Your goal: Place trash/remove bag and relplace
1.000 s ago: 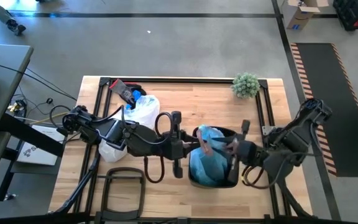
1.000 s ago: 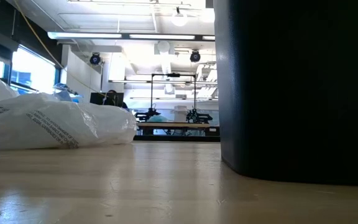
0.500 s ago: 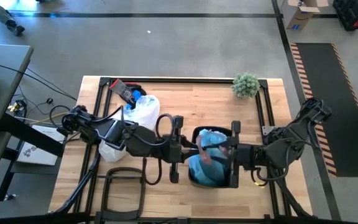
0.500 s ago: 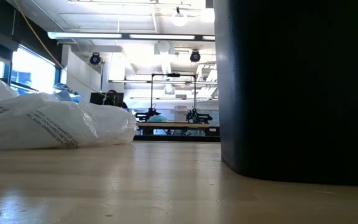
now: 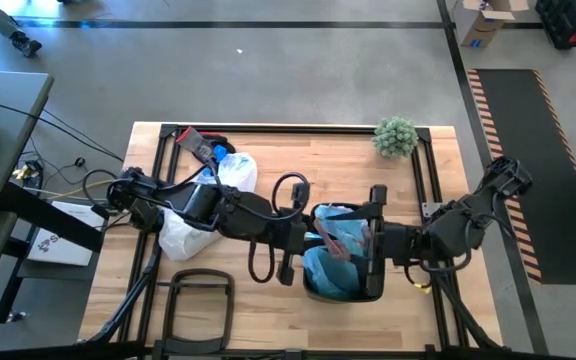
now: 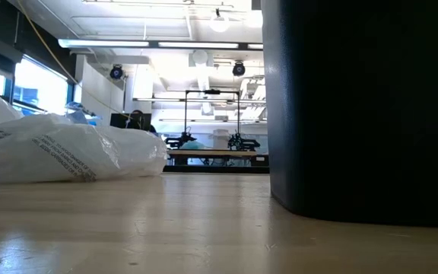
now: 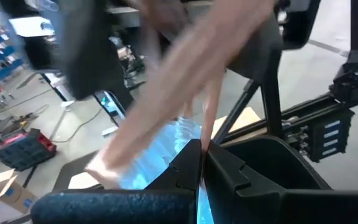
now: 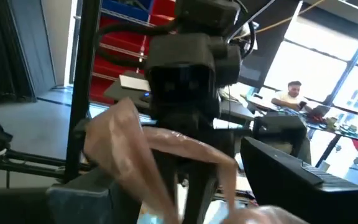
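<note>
Blue bag [image 5: 330, 262]: one, reddish tie clamped in left end effector [image 5: 320, 237]; right end effector [image 5: 368, 240] parted.

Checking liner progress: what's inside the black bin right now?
The black bin holds the light-blue bag, crumpled inside it, with its reddish tie pulled up in the shut left gripper. Anything under the bag is hidden.

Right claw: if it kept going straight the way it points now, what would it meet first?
Probably the reddish tie stretched just ahead of the right claw, then the left claw gripping that tie over the blue bag. Depth is unclear.
</note>
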`<action>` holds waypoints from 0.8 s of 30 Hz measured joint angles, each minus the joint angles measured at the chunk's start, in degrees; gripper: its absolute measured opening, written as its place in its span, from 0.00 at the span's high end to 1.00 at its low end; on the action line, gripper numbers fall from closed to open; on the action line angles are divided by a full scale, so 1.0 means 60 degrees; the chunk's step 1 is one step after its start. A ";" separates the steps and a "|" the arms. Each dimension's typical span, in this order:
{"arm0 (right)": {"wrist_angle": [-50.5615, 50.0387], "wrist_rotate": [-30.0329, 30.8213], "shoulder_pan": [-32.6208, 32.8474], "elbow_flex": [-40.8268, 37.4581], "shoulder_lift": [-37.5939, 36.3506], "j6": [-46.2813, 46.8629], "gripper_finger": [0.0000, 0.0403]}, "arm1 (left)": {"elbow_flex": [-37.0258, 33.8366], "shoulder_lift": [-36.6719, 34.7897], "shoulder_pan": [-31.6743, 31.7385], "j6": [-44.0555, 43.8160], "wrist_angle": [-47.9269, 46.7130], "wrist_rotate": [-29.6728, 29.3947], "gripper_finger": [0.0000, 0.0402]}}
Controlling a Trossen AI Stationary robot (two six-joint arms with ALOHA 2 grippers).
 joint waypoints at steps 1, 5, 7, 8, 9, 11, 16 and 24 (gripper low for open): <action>-0.0007 -0.0111 -0.0047 0.0000 0.0000 0.0003 0.43 | -0.0003 0.0019 0.0007 -0.0003 -0.0028 0.0068 1.00; -0.0068 -0.0532 -0.0266 0.0000 0.0000 -0.0025 0.61 | -0.0003 0.0112 0.0056 -0.0007 0.0045 0.0180 1.00; -0.0084 -0.0619 -0.0314 0.0000 0.0000 -0.0048 0.76 | -0.0003 0.0115 0.0050 -0.0010 0.0086 0.0198 1.00; -0.0084 -0.0629 -0.0320 0.0000 0.0000 -0.0150 0.85 | -0.0003 0.0115 0.0039 -0.0008 0.0111 0.0211 1.00; -0.0084 -0.0626 -0.0318 0.0000 0.0000 -0.0289 0.92 | -0.0003 0.0115 0.0016 0.0003 0.0124 0.0298 1.00; 0.0050 -0.0202 -0.0295 0.0000 0.0004 -0.0657 0.97 | -0.0003 0.0101 -0.0070 0.0054 0.0299 0.0555 0.99; 0.0393 0.0690 -0.0179 0.0450 -0.0047 -0.1573 1.00 | 0.0193 -0.0094 -0.0422 0.0176 0.0238 0.0916 0.92; 0.0048 -0.0172 -0.0282 0.2657 -0.0003 -0.2610 1.00 | 0.0331 -0.0842 -0.1267 0.0486 -0.0970 -0.1122 0.82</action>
